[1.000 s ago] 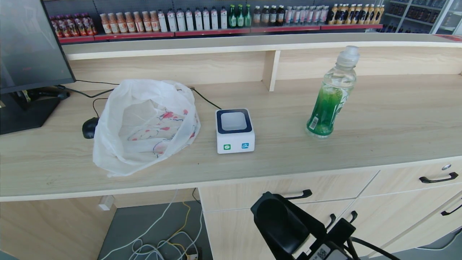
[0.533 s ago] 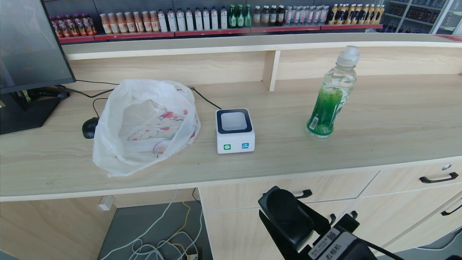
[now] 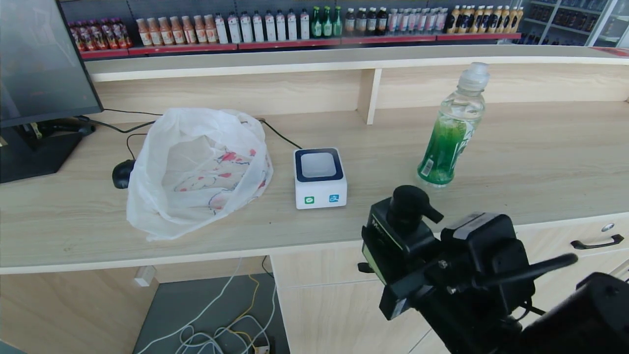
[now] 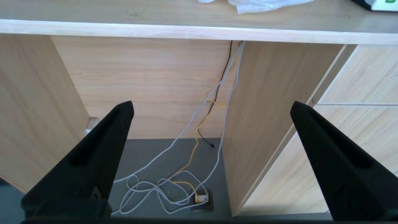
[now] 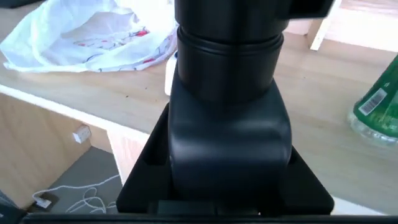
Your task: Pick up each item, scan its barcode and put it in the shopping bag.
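Observation:
A green-labelled drink bottle (image 3: 449, 132) stands upright on the wooden counter (image 3: 540, 162), right of centre; its lower part is also at the edge of the right wrist view (image 5: 378, 109). A white scanner box (image 3: 319, 177) sits mid-counter. Left of it lies the white plastic shopping bag (image 3: 196, 167) (image 5: 87, 34), its mouth open upward. My right gripper (image 3: 403, 221) is at the counter's front edge, in front of and below the bottle, apart from it; a black pump bottle held in the gripper covers it in the right wrist view. My left gripper (image 4: 211, 107) hangs open and empty at about counter-top height.
A monitor (image 3: 39, 64) and a black mouse (image 3: 121, 173) sit at the counter's left end. A raised back ledge with a divider (image 3: 368, 93) bounds the far side. Drawers with black handles (image 3: 597, 243) lie under the counter at right, and cables (image 4: 186, 186) lie on the floor.
My right arm has moved a little way to the counter's front edge, nearer the bottle. Bottle, scanner and bag have not moved.

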You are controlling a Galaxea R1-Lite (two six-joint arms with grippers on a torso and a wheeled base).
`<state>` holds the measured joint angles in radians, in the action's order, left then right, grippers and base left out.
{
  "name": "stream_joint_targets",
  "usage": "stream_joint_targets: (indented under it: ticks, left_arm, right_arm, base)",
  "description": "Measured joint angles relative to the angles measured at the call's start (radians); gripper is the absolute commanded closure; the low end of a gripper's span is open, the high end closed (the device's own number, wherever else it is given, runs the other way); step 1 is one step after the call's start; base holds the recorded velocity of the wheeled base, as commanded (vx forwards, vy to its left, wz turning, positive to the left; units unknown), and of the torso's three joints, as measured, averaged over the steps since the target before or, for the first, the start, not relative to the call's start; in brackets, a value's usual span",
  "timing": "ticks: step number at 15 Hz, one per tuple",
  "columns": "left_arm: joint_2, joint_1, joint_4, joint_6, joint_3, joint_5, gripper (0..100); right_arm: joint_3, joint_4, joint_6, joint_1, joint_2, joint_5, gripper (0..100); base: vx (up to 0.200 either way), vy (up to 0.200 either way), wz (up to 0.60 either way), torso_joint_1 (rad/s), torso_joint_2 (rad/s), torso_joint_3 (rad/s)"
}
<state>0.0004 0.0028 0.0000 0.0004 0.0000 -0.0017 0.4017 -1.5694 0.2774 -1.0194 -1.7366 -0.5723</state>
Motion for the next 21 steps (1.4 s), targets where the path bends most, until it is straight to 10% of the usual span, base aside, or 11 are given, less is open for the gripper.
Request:
stream_joint_targets:
  ticks: [6, 21]
  left_arm:
    - [0.000, 0.000, 0.000, 0.000, 0.000, 0.000, 0]
    - [0.000, -0.001, 0.000, -0.001, 0.000, 0.000, 0]
  right_arm:
    - [0.259, 0.000, -0.143, 0.296, -0.071, 0.245, 100]
    - [0.436, 0.001, -0.210, 0.370, -0.137, 0.214, 100]
  base:
    - [0.000, 0.000, 0.00, 0.000, 0.00, 0.000]
    - [0.000, 0.107, 0.00, 0.001, 0.00, 0.002]
